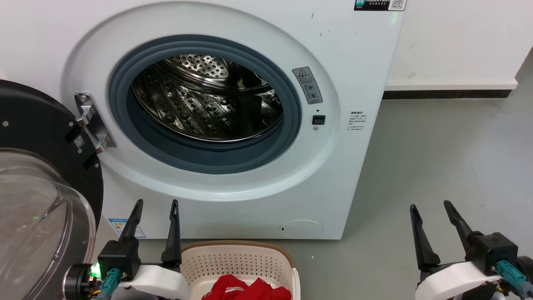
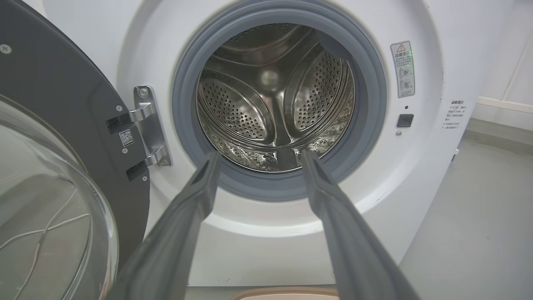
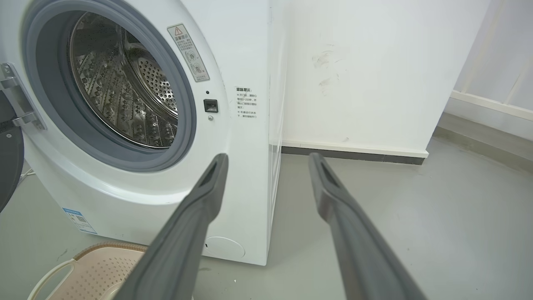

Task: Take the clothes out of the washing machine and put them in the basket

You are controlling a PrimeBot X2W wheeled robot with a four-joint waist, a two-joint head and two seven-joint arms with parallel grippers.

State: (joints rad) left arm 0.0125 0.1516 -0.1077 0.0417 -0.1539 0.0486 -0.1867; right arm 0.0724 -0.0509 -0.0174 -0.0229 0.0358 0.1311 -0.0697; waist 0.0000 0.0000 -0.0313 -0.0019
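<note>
washing machine (image 1: 250,208) | warning-triangle sticker (image 1: 307,85) | QR code (image 1: 397,4) at top | lettering too small to read

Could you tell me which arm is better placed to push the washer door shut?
Probably left: the left gripper sits open beside the open door; the right gripper hangs beyond the washer's other side.

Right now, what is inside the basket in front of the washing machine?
Red clothes lie in the basket. Its near half is cut off by the picture's edge, and the left forearm covers its left corner, so more may be hidden.
</note>
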